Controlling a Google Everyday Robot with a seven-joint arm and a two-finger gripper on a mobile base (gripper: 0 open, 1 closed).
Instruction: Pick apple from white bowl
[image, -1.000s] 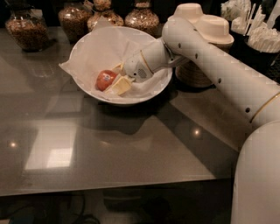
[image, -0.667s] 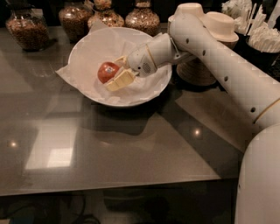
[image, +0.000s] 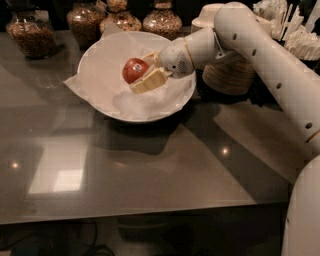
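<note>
The red-orange apple (image: 134, 69) is held between the cream fingers of my gripper (image: 145, 70), a little above the inside of the white bowl (image: 105, 100). The bowl is wide, lined with crinkled white tissue paper, and stands on the dark table toward the back. My white arm (image: 260, 55) reaches in from the right over the bowl's right rim. One finger (image: 149, 81) lies under the apple's front side, the other behind it.
Several glass jars of brown snacks (image: 30, 32) stand along the back edge. Stacked beige paper bowls (image: 227, 75) stand right of the white bowl, behind my arm. White utensils (image: 295, 30) fill the back right corner. The glossy dark table (image: 125, 170) stretches toward the front.
The gripper has lifted the apple up from the bowl's bottom and drawn it slightly right and back. The arm has risen with it.
</note>
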